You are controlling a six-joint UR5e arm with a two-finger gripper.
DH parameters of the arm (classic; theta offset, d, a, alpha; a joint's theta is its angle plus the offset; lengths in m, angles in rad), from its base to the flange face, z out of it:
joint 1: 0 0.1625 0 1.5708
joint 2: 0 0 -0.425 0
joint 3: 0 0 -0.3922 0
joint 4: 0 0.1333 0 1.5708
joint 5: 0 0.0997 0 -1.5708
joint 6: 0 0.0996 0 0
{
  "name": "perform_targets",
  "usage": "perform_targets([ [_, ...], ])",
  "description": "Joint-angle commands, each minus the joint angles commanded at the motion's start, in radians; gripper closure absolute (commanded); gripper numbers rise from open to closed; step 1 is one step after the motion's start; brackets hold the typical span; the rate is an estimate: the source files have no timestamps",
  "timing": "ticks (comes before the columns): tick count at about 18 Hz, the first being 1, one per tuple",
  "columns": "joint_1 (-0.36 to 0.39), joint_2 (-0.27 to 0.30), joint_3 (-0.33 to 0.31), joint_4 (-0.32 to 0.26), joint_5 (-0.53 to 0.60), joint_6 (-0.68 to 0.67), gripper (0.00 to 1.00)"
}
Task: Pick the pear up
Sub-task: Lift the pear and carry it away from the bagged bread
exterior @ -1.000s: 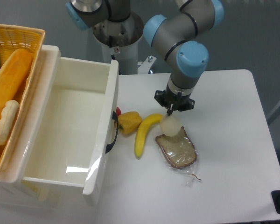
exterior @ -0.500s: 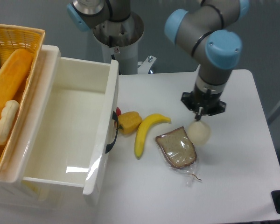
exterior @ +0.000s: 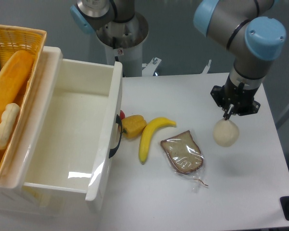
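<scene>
The pear (exterior: 226, 133) is a pale cream, roundish fruit. It hangs just under my gripper (exterior: 228, 115), which is shut on its thin dark stem and holds it above the white table (exterior: 260, 192), to the right of the wrapped bread. A faint shadow lies on the table below it. The fingertips are mostly hidden by the gripper body.
A bagged bread slice (exterior: 182, 153), a banana (exterior: 151, 135) and an orange-yellow bell pepper (exterior: 133, 125) lie mid-table. A white open bin (exterior: 115, 96) stands at the left, with a wicker basket (exterior: 19, 34) of food to the left of it. The robot base (exterior: 120, 36) is at the back.
The gripper has carried the pear to the right, from above the bread's top edge to well right of it, and clearly higher off the table.
</scene>
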Motion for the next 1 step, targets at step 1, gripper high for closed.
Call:
perform_targets([
  [1, -0.002, 0.002, -0.008, 0.002, 0.002, 0.0, 1.0],
])
